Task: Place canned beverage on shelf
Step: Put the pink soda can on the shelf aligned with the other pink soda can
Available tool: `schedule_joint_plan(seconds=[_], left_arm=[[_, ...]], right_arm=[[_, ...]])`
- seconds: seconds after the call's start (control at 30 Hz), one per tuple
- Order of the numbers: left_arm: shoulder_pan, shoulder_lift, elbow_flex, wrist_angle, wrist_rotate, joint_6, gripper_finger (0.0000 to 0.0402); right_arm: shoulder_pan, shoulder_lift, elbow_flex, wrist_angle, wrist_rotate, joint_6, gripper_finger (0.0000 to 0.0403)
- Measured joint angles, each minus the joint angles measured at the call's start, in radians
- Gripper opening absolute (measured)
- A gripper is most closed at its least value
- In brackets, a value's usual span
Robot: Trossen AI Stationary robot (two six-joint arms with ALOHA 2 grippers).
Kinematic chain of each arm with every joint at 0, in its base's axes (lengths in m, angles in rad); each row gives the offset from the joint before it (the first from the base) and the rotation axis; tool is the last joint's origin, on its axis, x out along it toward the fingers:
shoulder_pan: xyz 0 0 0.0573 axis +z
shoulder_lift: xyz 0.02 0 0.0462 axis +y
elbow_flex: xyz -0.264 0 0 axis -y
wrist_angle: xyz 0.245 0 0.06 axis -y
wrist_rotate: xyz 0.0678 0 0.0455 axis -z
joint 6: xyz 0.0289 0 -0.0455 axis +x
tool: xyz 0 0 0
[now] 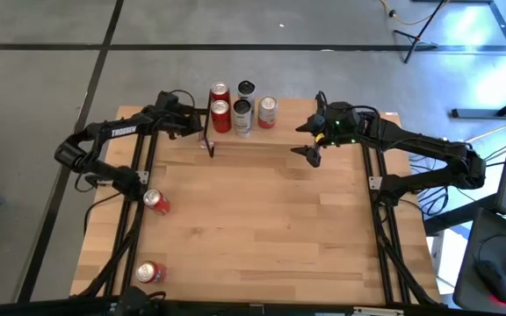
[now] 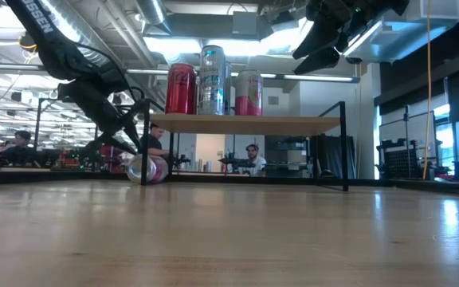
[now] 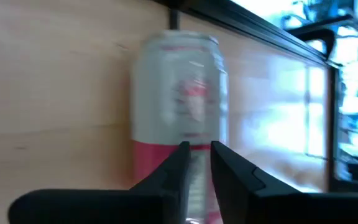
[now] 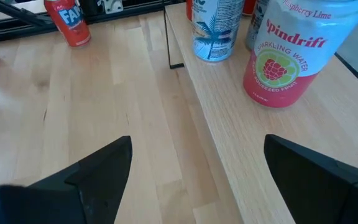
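The shelf point(image 1: 288, 118) stands at the table's far middle on thin black legs and shows in the low view point(image 2: 245, 123). Several cans stand upright on its left half, among them a red can point(image 2: 180, 88), a silver can point(image 2: 212, 80) and a pink Spindrift can point(image 4: 291, 53). A white-and-pink can point(image 3: 179, 106) lies on its side on the tabletop by the shelf's left legs point(image 2: 148, 169). My left gripper point(image 3: 199, 155) points down over it, fingers nearly together. My right gripper point(image 1: 307, 140) is open and empty above the shelf's near edge, right of the cans. My left gripper's shut fingers point(image 3: 173, 168) stand over the lying can's pink end point(image 3: 160, 155), coming from above. I cannot tell whether they touch the can.
Two red cans point(image 1: 156, 202) point(image 1: 150, 272) are on the table's left side, near the left arm's base. The middle and right of the tabletop point(image 1: 279, 228) are bare wood. People sit in the room behind the table point(image 2: 252, 151).
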Motion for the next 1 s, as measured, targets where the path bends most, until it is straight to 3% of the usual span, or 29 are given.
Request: schedule_joint_plan(seconds=[0.1,0.4,0.53,0.73,1.0], left_arm=[[0.003,0.002,0.0,0.026,0.047,0.0,0.0048],[-0.002,0.051,0.003,0.05,0.04,0.007,0.0041],[0.007,0.008,0.001,0.019,-0.043,0.026,0.0041],[0.011,-0.134,0.051,-0.26,-0.226,0.101,0.0041],[-0.003,-0.261,0.071,-0.344,-0.263,0.124,0.0043]], right_arm=[[0.0,0.0,0.0,0.002,0.0,0.0,0.0351],[0.0,0.0,0.0,0.007,0.0,0.0,0.0351],[0.0,0.0,0.0,0.008,0.0,0.0,0.0351],[0.0,0.0,0.0,0.008,0.0,0.0,0.0351],[0.0,0.0,0.0,0.008,0.0,0.0,0.0351]])
